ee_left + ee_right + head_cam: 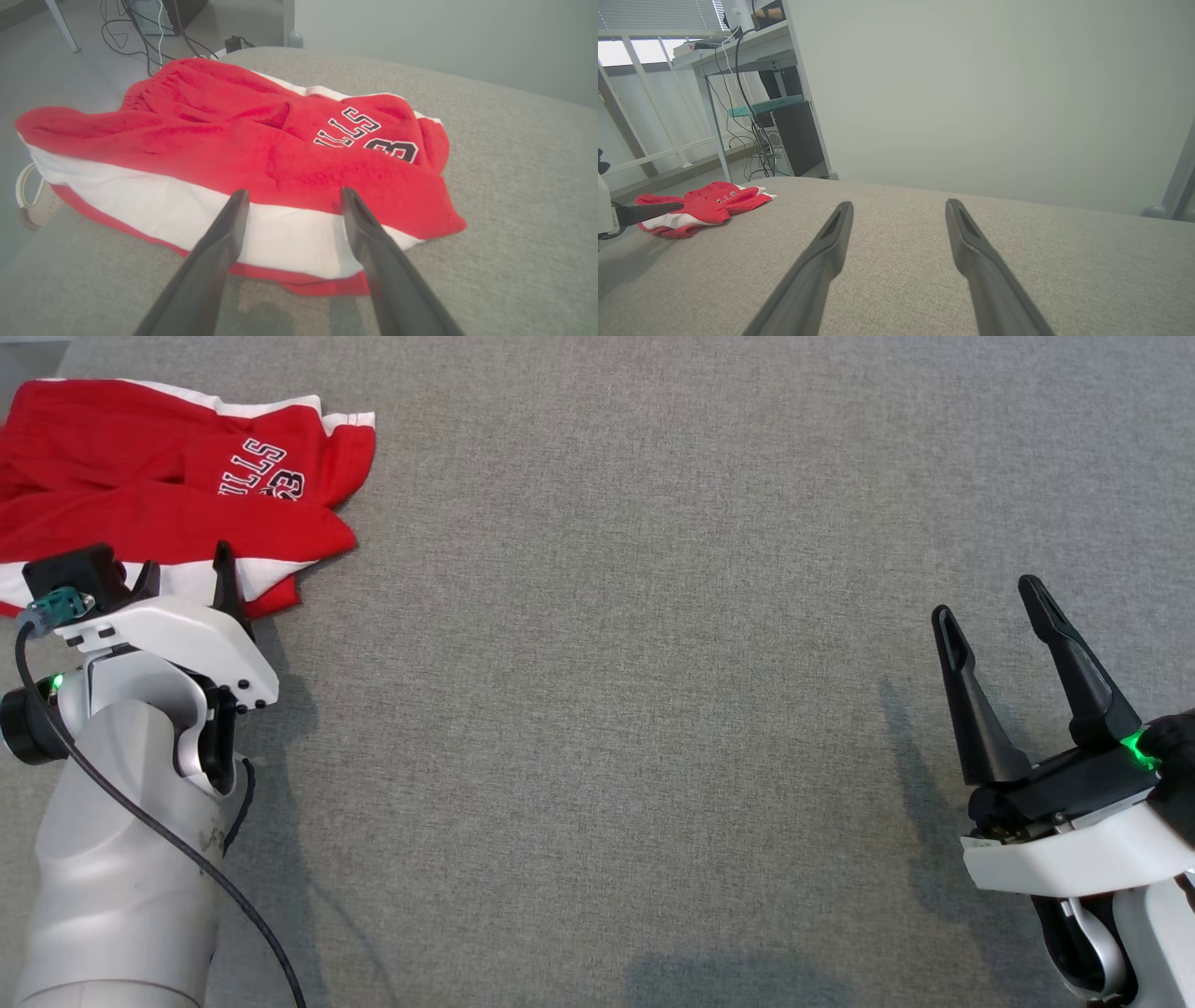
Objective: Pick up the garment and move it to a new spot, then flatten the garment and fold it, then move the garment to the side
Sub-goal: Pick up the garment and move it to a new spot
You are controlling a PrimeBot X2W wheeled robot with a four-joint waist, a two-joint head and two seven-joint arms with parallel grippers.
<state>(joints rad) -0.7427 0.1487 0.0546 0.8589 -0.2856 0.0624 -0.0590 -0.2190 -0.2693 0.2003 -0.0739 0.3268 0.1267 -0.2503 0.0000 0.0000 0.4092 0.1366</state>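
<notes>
We are at the first step, the pick-up: the garment (177, 495) lies crumpled in the far left corner of the surface (607, 709), not yet held. Our left gripper (293, 190) is spread at its near white band, fingers pointing into the red fold; whether they touch it we cannot tell. Next, we judge, it must close on that hem, taking enough layers to lift cleanly. Our right gripper (985, 597) is spread too, well apart from the garment. The garment's left end reaches the surface's edge, so we should carry it rightward, where wide open room lies between the grippers.
</notes>
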